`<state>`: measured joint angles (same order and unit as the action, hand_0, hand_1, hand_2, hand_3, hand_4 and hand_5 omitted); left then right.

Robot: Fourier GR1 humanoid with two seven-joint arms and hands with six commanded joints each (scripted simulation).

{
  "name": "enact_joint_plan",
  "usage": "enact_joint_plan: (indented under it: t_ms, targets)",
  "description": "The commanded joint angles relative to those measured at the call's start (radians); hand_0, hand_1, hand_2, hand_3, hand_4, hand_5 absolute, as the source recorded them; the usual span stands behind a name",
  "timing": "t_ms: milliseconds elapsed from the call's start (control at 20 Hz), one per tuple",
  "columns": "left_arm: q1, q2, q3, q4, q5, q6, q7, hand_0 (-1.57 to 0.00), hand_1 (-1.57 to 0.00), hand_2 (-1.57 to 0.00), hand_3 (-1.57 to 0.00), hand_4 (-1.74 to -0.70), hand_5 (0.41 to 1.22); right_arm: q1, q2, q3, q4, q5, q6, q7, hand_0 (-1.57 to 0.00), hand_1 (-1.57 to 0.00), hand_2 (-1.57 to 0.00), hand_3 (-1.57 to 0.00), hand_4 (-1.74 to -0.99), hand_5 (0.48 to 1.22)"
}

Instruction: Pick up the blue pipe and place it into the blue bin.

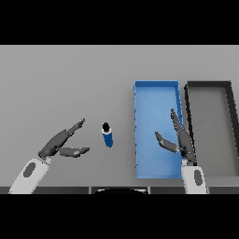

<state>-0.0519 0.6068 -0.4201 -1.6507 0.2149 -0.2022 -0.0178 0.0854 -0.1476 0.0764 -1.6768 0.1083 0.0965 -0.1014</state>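
1. Pipe (108, 135) stood on the table (65, 84), untouched, between the left hand (63, 142) and the blue bin (156, 130).
2. Left hand lay just beside the pipe, fingers straight, thumb spread, holding nothing.
3. Right hand (179, 140) hung over the bin's right side, fingers relaxed and apart.
4. Dark bin (210, 128) sat right of the blue one.
5. Step judged: reach. Next, the left hand needs to close round the pipe.
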Motion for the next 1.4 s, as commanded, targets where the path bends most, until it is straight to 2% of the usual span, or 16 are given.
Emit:
enact_joint_plan:
  t_ms: [0,150,350,600,750,850,1000,1050,1100,1150,1200,1250,1350]
  targets:
    - [-0.001,-0.009,-0.016,0.004,-0.011,-0.008,0.001,0.0,0.0,0.0,0.0,-1.09,0.472,0.008,0.002,0.002,-0.011,0.005,-0.005,-0.009,0.0,0.0,0.0,0.0,-1.248,0.612]
    - [-0.013,-0.058,-0.071,0.008,-0.058,-0.006,0.004,0.0,0.0,0.0,0.0,-1.1,0.447,-0.008,0.008,0.002,0.003,0.003,-0.006,0.005,0.0,0.0,0.0,0.0,-1.262,0.617]
    - [-0.041,-0.125,-0.109,0.051,-0.084,-0.01,-0.003,0.0,0.0,0.0,0.0,-1.12,0.446,0.005,0.006,-0.001,-0.007,-0.004,-0.001,-0.002,0.0,0.0,0.0,0.0,-1.272,0.617]
    - [-0.125,-0.245,-0.135,0.175,-0.099,-0.012,0.026,0.0,0.0,0.0,0.0,-1.12,0.45,0.024,0.005,-0.007,-0.025,-0.009,-0.004,0.002,0.0,0.0,0.0,0.0,-1.273,0.607]
    - [-0.159,-0.283,-0.146,0.223,-0.133,0.002,0.01,0.0,0.0,0.0,0.0,-1.1,0.441,0.031,-0.006,-0.018,-0.025,-0.016,0.0,0.001,0.0,0.0,0.0,0.0,-1.266,0.598]
    - [-0.182,-0.31,-0.149,0.27,-0.158,0.015,-0.03,0.0,0.0,0.0,0.0,-1.07,0.445,0.019,-0.005,-0.018,-0.009,-0.019,0.004,0.008,0.0,0.0,0.0,0.0,-1.267,0.598]
    - [-0.19,-0.357,-0.142,0.31,-0.12,-0.008,-0.071,0.0,0.0,-0.02,-0.02,-1.11,0.507,0.012,-0.002,-0.019,-0.014,-0.02,0.001,0.008,0.0,0.0,0.0,0.0,-1.267,0.6]
    - [-0.193,-0.374,-0.134,0.314,-0.107,-0.003,-0.077,0.0,-0.03,-0.11,-0.1,-1.14,0.55,0.021,0.002,-0.015,-0.023,-0.021,0.001,0.0,0.0,0.0,0.0,0.0,-1.266,0.601]
    - [-0.193,-0.398,-0.126,0.328,-0.09,0.001,-0.078,-0.02,-0.16,-0.29,-0.26,-1.21,0.607,0.024,0.007,-0.011,-0.015,-0.015,0.0,-0.003,0.0,0.0,0.0,0.0,-1.261,0.6]
    - [-0.19,-0.416,-0.12,0.348,-0.078,0.002,-0.084,-0.19,-0.35,-0.48,-0.52,-1.25,0.73,0.022,0.006,-0.014,-0.014,-0.018,0.0,0.003,0.0,0.0,0.0,0.0,-1.26,0.6]
    - [-0.19,-0.436,-0.112,0.351,-0.069,0.019,-0.078,-0.44,-0.59,-0.7,-0.72,-1.35,0.828,0.024,0.002,-0.019,-0.007,-0.018,0.0,-0.003,0.0,0.0,0.0,0.0,-1.259,0.602]
    - [-0.186,-0.44,-0.111,0.347,-0.073,0.03,-0.086,-0.67,-0.79,-0.87,-0.88,-1.42,0.906,0.016,-0.008,-0.025,-0.005,-0.02,0.003,-0.006,0.0,0.0,0.0,0.0,-1.259,0.605]
    - [-0.184,-0.457,-0.108,0.357,-0.071,0.029,-0.109,-0.99,-1.07,-1.12,-1.1,-1.53,1.02,0.015,-0.009,-0.03,0.001,-0.028,0.008,-0.019,0.0,0.0,0.0,0.0,-1.262,0.611]
